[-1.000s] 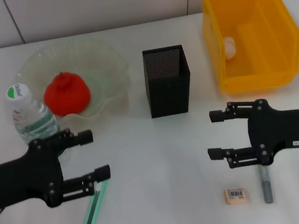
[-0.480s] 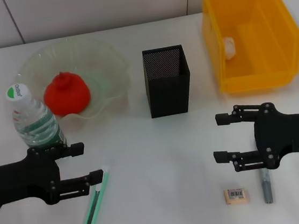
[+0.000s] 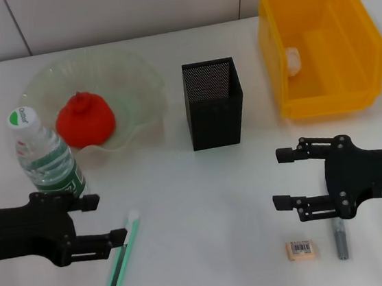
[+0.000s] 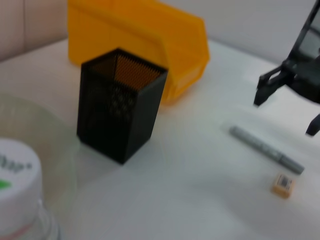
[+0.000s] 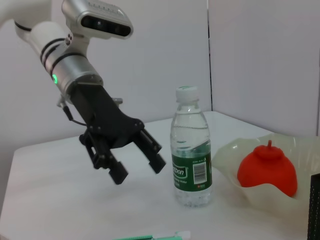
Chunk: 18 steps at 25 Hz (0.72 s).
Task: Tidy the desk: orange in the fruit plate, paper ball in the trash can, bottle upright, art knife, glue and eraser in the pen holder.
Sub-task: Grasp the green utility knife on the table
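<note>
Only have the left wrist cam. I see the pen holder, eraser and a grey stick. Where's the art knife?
Observer: The art knife lies flat on the table, just past the tips of the open left gripper, and is not grasped.
Operator: Orange in the plate?
Observer: Yes, the orange sits in the fruit plate.
Operator: Paper ball?
Observer: The paper ball is inside the yellow trash can.
</note>
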{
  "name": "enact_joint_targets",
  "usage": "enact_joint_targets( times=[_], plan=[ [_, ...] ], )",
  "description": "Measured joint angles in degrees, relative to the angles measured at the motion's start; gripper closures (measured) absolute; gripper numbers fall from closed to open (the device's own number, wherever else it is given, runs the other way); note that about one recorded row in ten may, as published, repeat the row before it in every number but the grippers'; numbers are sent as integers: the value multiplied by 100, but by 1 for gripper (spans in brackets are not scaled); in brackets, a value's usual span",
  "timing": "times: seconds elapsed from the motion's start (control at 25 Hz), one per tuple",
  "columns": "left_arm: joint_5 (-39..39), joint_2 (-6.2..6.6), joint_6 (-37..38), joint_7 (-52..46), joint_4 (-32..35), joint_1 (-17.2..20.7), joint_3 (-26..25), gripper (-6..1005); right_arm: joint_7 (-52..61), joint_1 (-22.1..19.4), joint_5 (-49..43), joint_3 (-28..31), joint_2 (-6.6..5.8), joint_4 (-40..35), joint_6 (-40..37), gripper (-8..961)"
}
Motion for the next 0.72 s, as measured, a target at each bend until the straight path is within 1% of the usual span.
enact_joint_targets(
  times=[0.04, 0.08, 0.12, 0.16, 0.2, 0.24, 0.28, 0.32, 0.44, 0.48, 0.52, 0.56, 0.6, 0.64, 0.68, 0.72],
  plan=[
    [156, 0, -15, -304, 282, 73, 110, 285, 0, 0, 1, 0, 0, 2, 1, 186],
    [356, 0, -41, -722, 727, 198, 300, 286, 0, 7, 8, 0, 0, 8, 5, 186],
    [356, 0, -41, -722, 727, 198, 300, 288, 0, 7, 8, 0, 0, 8, 5, 186],
    [522, 1, -60, -1043, 1195, 346, 531, 289, 0, 22, 12, 0, 0, 11, 9, 186],
    [522, 1, -60, -1043, 1195, 346, 531, 290, 0, 22, 12, 0, 0, 11, 9, 186],
    [596, 3, -61, -1154, 1388, 402, 650, 292, 0, 27, 12, 0, 1, 13, 11, 186],
    [779, 3, -54, -1373, 1759, 470, 933, 293, 0, 38, 14, 0, 5, 22, 12, 186],
    [779, 3, -54, -1373, 1759, 470, 933, 294, 0, 38, 14, 0, 5, 22, 12, 186],
    [1176, 4, -21, -1755, 2105, 473, 1294, 299, 0, 46, 15, 0, 8, 30, 8, 186],
    [1422, 5, 3, -2009, 2216, 417, 1483, 300, 0, 46, 17, -1, 9, 34, 2, 186],
    [1422, 5, 3, -2009, 2216, 417, 1483, 327, 0, 46, 17, -1, 9, 34, 2, 186],
    [1744, 4, 18, -2304, 2316, 314, 1697, 353, 0, 46, 18, -1, 9, 37, 3, 186],
    [1744, 4, 18, -2304, 2316, 314, 1697, 351, 0, 46, 18, -1, 9, 37, 3, 186],
    [1905, 4, 20, -2443, 2358, 256, 1803, 349, 0, 47, 19, -1, 9, 38, 4, 186],
    [2234, 3, 10, -2744, 2440, 123, 2044, 347, 1, 46, 21, -1, 9, 38, 5, 186],
    [2234, 3, 10, -2744, 2440, 123, 2044, 346, 1, 46, 21, -1, 9, 38, 5, 187]
  ],
)
